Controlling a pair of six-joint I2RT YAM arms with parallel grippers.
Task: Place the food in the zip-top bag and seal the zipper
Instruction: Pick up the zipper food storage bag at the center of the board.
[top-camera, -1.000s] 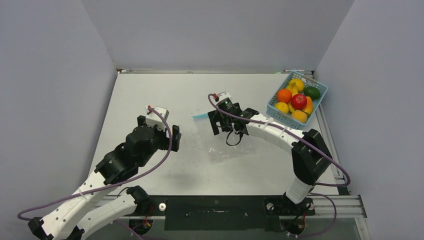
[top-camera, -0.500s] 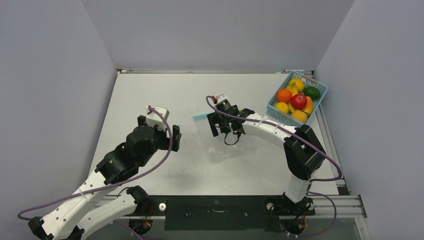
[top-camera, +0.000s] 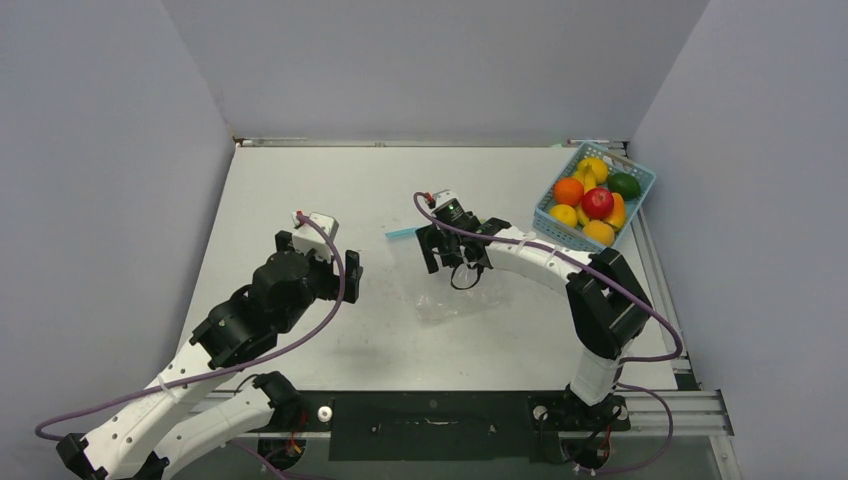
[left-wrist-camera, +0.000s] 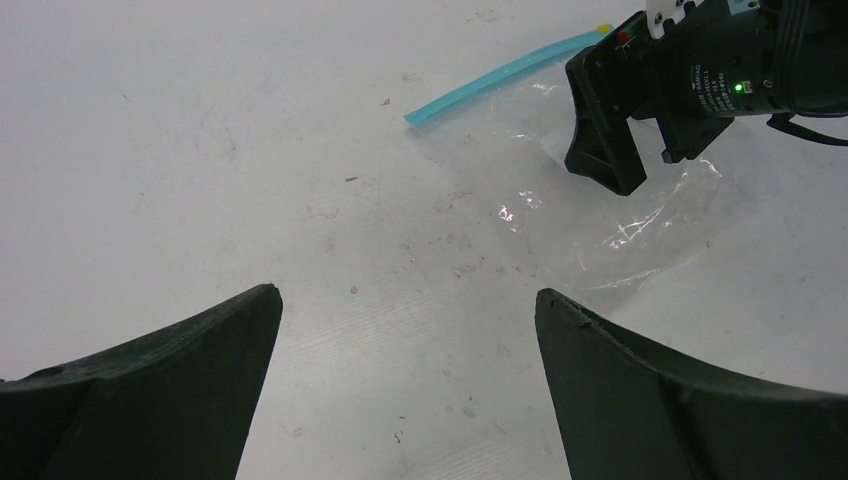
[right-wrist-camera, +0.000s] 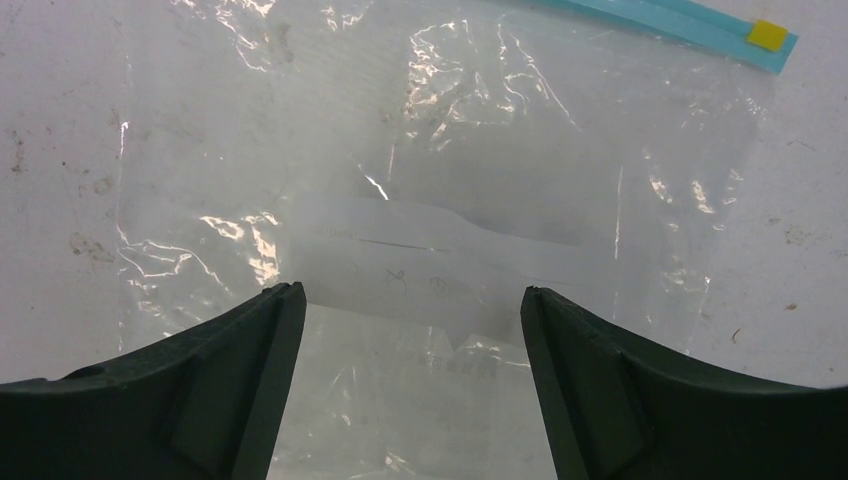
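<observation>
The zip-top bag (top-camera: 462, 298) lies flat and clear on the table, crinkled (right-wrist-camera: 450, 180), with its teal zipper (top-camera: 400, 232) at the far end (right-wrist-camera: 680, 20). My right gripper (top-camera: 452, 258) hovers low over the bag's middle, open (right-wrist-camera: 410, 292), with only film showing between its fingers. Whether they touch the plastic I cannot tell. My left gripper (top-camera: 340, 268) stands open (left-wrist-camera: 407, 293) above bare table, left of the bag (left-wrist-camera: 600, 230) and apart from it. The food (top-camera: 597, 203) is a pile of toy fruits, orange, red apple, lime and yellow pieces, in the basket at the back right.
The light-blue lattice basket (top-camera: 640, 175) sits against the right wall by the table's far corner. Grey walls close in the left, back and right sides. A purple cable loops from my right wrist over the bag area.
My right arm's elbow has swung in to the left, the wrist edging slightly left over the bag, and its jaws have narrowed a little. The bag's near edge looks more ruffled. The left arm is still.
</observation>
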